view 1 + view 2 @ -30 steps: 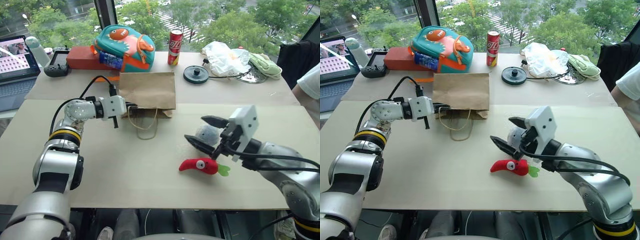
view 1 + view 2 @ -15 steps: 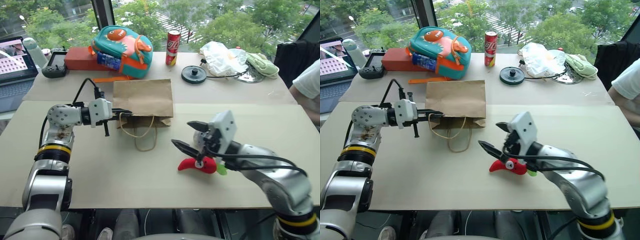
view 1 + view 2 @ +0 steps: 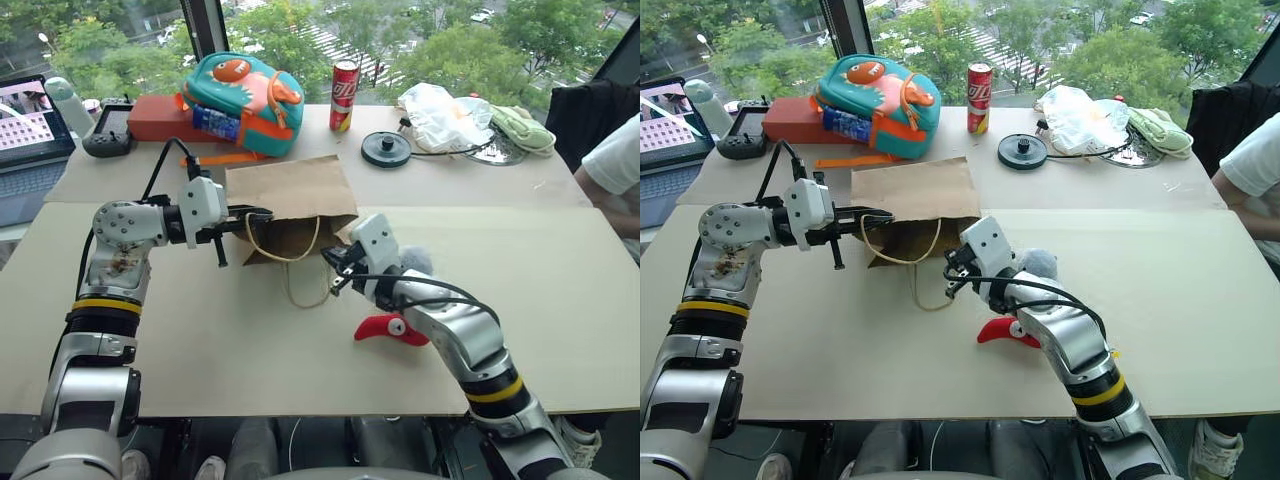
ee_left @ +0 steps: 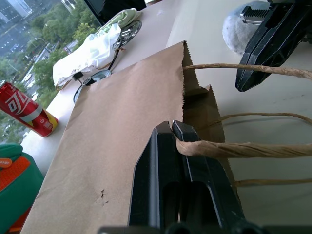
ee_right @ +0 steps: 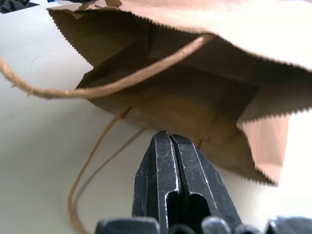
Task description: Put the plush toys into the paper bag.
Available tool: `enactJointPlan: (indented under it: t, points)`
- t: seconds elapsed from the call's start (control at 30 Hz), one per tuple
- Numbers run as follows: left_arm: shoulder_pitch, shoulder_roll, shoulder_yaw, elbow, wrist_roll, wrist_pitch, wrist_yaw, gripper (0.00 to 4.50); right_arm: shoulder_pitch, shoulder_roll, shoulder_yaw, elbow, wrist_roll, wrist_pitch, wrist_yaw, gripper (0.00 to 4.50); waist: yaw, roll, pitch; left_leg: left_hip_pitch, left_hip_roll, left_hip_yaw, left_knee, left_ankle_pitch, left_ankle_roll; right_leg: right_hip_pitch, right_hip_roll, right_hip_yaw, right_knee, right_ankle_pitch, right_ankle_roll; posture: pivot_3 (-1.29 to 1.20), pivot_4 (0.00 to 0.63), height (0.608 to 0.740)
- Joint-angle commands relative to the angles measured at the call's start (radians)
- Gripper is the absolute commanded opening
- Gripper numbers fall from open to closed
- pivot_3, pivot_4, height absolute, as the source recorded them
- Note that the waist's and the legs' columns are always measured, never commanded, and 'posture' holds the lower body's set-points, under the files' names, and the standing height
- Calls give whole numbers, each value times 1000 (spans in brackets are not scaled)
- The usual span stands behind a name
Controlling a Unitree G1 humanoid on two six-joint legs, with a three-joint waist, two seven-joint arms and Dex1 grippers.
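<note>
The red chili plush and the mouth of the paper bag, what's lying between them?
In the left eye view, the right pincer and its arm cross that stretch, over the bag's lower handle loop on bare tabletop.

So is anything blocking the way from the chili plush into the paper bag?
Nothing on the table between them. The chili plush lies near the paper bag, whose mouth the left gripper holds open by a handle. The shut right gripper sits right at the mouth.

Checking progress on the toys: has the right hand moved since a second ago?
Yes. The right hand left the red chili plush and went toward the paper bag mouth, shut and empty.
</note>
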Motion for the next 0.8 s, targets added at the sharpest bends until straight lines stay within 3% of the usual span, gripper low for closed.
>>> enactJointPlan:
  t: [0.03, 0.33, 0.8]
  points:
    - [-11, -2, 11, -37, -24, 14, 10, 0, -52, 71, -1, 88, -59, -96, -15, 33, 0, 0, 0, 0, 0, 0, 0, 0, 0, 0, 0, 0, 0, 0, 0, 0, 150, 722]
    - [-39, -15, 28, -73, -66, 84, 10, 0, -138, 184, 0, 399, -197, -204, -62, 33, -3, 0, 0, 0, 0, 0, -1, 0, 0, -1, 0, 0, 1, 0, 0, 0, 150, 722]
    - [-88, -20, 56, -110, -120, 200, 64, 0, -114, 214, 14, 444, -274, -112, -26, 33, -7, 1, 0, 0, 0, 0, -2, 0, 0, -1, 0, 0, 1, 0, 0, 0, 150, 722]
